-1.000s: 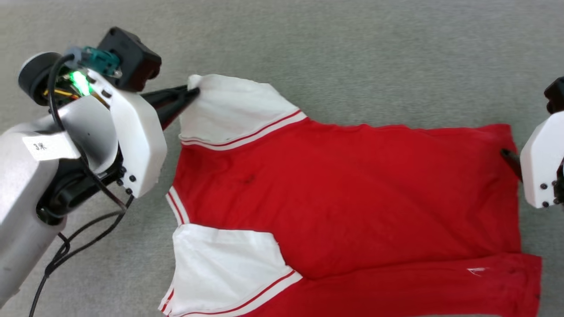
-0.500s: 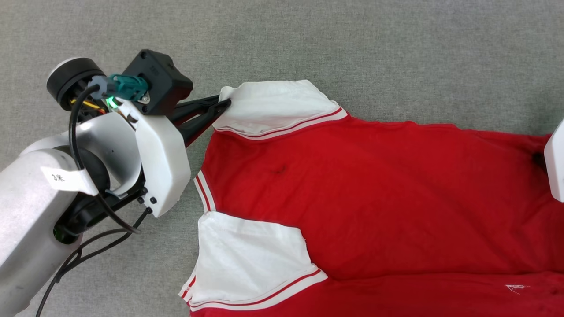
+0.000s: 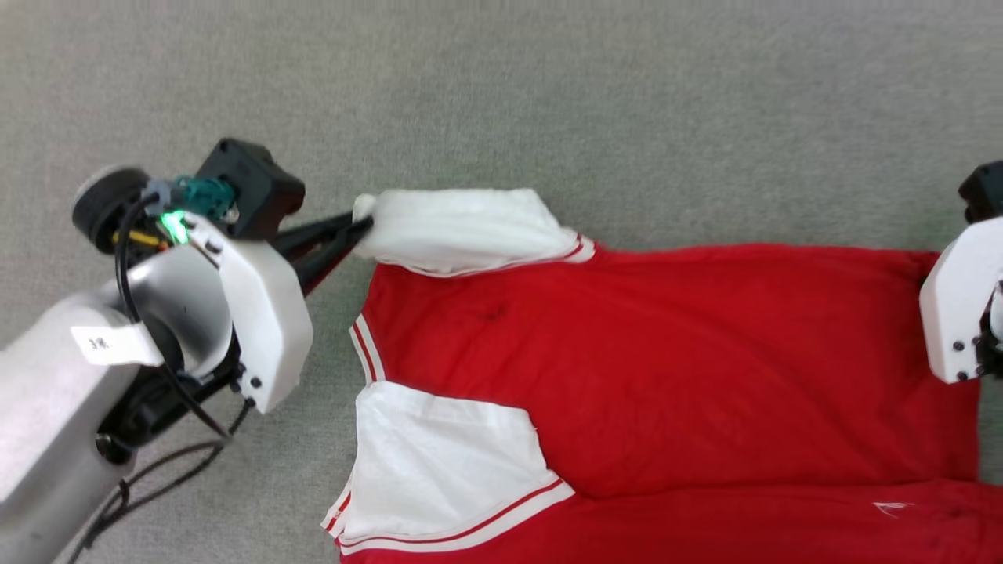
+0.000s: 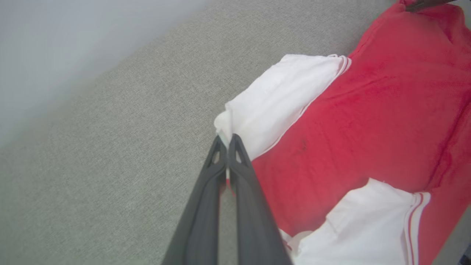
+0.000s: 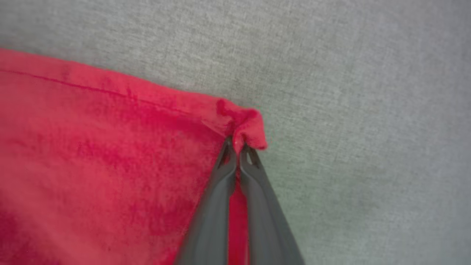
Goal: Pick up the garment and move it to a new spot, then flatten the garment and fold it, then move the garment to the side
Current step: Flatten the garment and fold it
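Observation:
The garment (image 3: 666, 368), a red T-shirt with white striped-trim sleeves, lies spread on the grey cloth surface, collar end to the left. My left gripper (image 3: 362, 229) is shut on the tip of the far white sleeve (image 3: 462, 231), which is lifted and folded over; the left wrist view shows the same pinch (image 4: 229, 139) on the sleeve (image 4: 279, 99). At the right edge, my right gripper (image 5: 239, 144) is shut on the far hem corner of the garment (image 5: 110, 147), bunching it. In the head view only its white wrist housing (image 3: 956, 313) shows.
Grey cloth surface (image 3: 548, 94) stretches wide beyond the garment's far edge and to the left. The near white sleeve (image 3: 447, 462) lies flat. Black cables (image 3: 157, 470) hang under my left arm. A pale wall (image 4: 73, 44) borders the surface.
The right gripper has shut on the hem corner. The left gripper has drawn the far sleeve nearer, so it now looks narrower and folded. The camera has shifted.

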`<state>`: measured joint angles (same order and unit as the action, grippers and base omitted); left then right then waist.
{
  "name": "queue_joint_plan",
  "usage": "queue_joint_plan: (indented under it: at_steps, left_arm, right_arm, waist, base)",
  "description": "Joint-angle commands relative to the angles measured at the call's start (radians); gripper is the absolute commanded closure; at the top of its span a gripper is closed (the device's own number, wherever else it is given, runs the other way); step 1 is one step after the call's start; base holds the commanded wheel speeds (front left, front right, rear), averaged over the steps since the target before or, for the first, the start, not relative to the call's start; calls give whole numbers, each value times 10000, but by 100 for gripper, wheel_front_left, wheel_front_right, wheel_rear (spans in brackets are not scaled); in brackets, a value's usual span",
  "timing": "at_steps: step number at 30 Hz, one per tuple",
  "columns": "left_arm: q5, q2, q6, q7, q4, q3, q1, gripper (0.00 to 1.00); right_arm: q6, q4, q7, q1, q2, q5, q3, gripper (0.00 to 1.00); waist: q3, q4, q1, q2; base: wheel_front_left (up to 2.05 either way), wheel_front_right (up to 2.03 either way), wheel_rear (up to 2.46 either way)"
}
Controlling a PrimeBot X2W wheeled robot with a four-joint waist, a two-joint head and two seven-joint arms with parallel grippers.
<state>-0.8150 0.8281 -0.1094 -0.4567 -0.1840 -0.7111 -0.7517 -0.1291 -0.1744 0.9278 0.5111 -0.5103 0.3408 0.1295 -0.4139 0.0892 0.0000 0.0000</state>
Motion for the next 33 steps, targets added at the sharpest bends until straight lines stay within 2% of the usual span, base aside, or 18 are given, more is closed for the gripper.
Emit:
queue_joint_plan:
  at_steps: [1,6,16,21,26,30,33]
  left_arm:
    - [-88,16,116,159,34,20,315,100]
    - [-270,232,432,494,-73,62,1098,100]
    - [-775,731,1213,852,-806,-80,2936,100]
    - [-1075,1025,1619,1070,-1114,-262,4120,100]
    - [-1212,1345,1964,1221,-1009,-583,5258,100]
    - [-1279,1244,2127,1439,-721,-816,5861,100]
    - [-1180,1138,2101,1593,-415,-935,6006,100]
  right_arm:
    - [-27,16,-187,-285,96,165,12,100]
    - [-12,611,-1056,-813,-199,196,-210,100]
    - [-14,2353,-1704,-3311,152,587,-1599,100]
    - [-14,3070,-1719,-4858,404,960,-1943,100]
    - [-14,3165,-1831,-6008,477,1059,-2033,100]
    - [-12,2889,-1954,-6429,513,1306,-1850,100]
    - [-12,2620,-2120,-6564,268,1294,-1635,100]
  waist:
    - [446,-172,0,0]
    - [1150,-246,0,0]
    - [2116,-251,0,0]
    - [2343,-300,0,0]
    - [2462,-401,0,0]
    - [2510,-439,0,0]
    - [2509,-434,0,0]
  base:
    - [0,0,0]
    - [0,0,0]
    - [0,0,0]
    - [0,0,0]
    - [0,0,0]
    - [0,0,0]
    - [0,0,0]
